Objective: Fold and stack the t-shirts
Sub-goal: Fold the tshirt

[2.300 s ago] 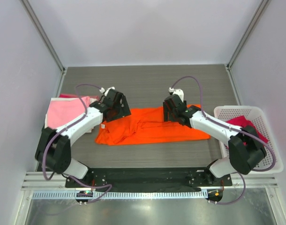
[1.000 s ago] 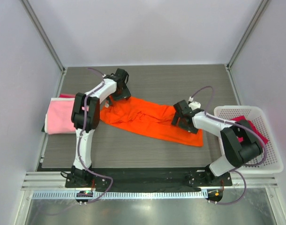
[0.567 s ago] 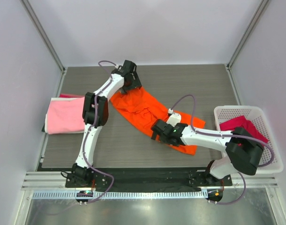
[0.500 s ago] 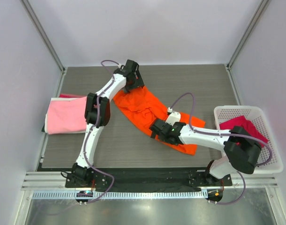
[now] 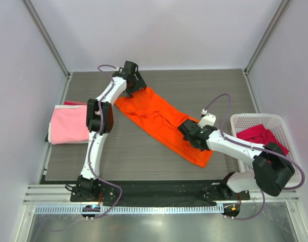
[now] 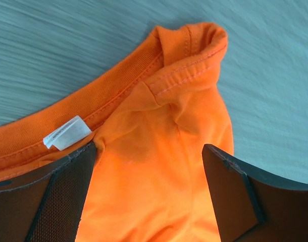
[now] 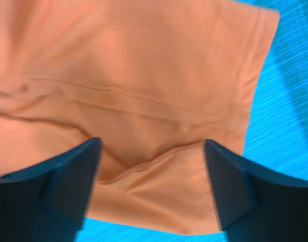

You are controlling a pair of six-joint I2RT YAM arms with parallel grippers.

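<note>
Left gripper [image 6: 149, 151]: fingers spread wide, low over the collar end of the orange t-shirt [image 5: 154, 113]. The cloth lies loose between them, and the left finger sits just beside the white neck label [image 6: 67, 133].
Right gripper [image 7: 151, 146]: fingers equally wide, straddling the cloth near a stitched hem edge, with nothing pinched.
Orange t-shirt, place: middle of the table [image 5: 194, 88], spread fairly flat but rumpled along its centre.
Orange t-shirt, long axis: diagonal, from far-left to near-right.
Orange t-shirt, heading: collar points to the far-left, under the left gripper. The opposite end is near-right, under the right gripper.
Light pink t-shirt [image 5: 68, 125]: folded flat at the table's left edge, well apart from the orange one. A thin strip of darker pink shows along its far side.
Basket [image 5: 256, 117]: white lattice, at the table's right edge, with a dark pink-red t-shirt [image 5: 257, 135] bunched inside.
Surface: grey wood-grain tabletop with a black plate along the near edge where the arm bases sit.
Room: plain white panels on three sides, with metal posts at the two far corners.
</note>
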